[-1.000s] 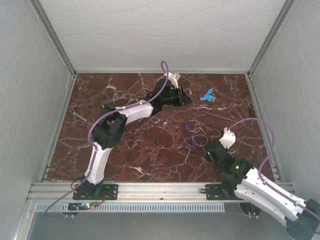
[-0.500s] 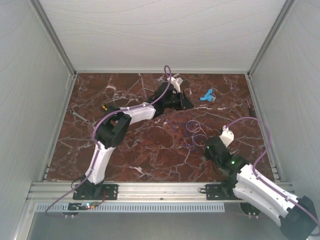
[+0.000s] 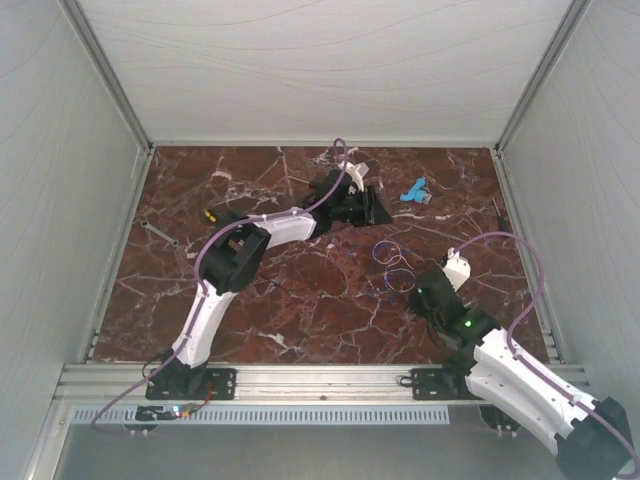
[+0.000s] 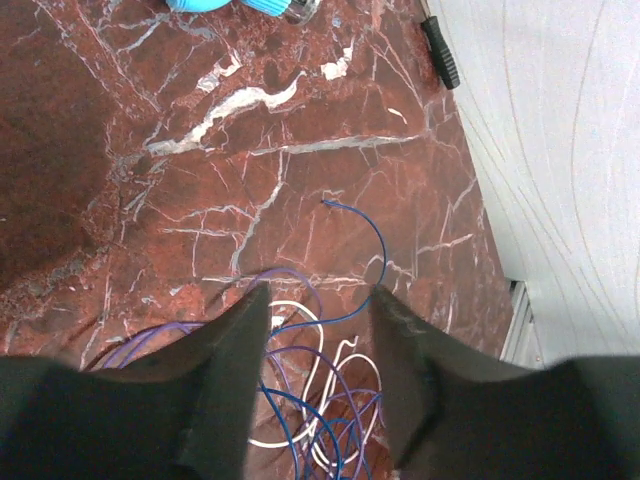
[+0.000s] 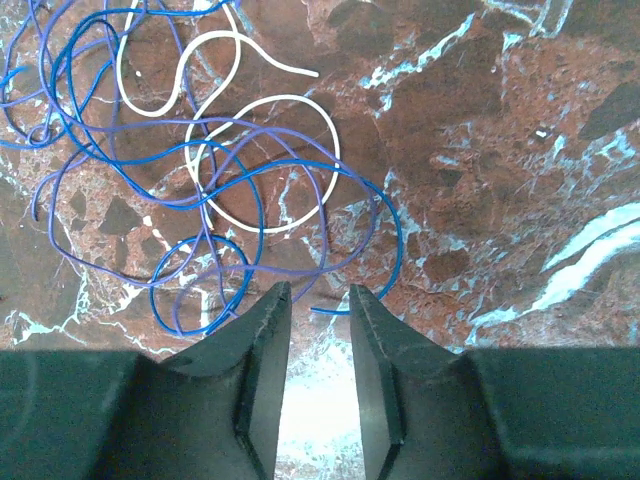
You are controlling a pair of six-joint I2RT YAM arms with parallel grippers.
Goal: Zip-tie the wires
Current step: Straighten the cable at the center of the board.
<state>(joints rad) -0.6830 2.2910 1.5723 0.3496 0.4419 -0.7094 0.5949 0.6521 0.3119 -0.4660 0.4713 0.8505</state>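
The wires are a loose tangle of thin blue, purple and white loops lying flat on the red marble table, right of centre. My left gripper hovers just beyond them. In the left wrist view it stands open, with the wires showing on the table between its fingers. My right gripper sits at the near right side of the tangle. In the right wrist view it is open a little and holds nothing, while the wires spread just ahead of its tips.
A light blue tool lies at the back right, also visible as the blue tool in the left wrist view. A black-handled screwdriver lies near the right wall. An orange-handled screwdriver and a small wrench lie at the left.
Neither gripper has visibly opened or shut. The left gripper has shifted slightly right and nearer, towards the wires. The wires lie where they were.
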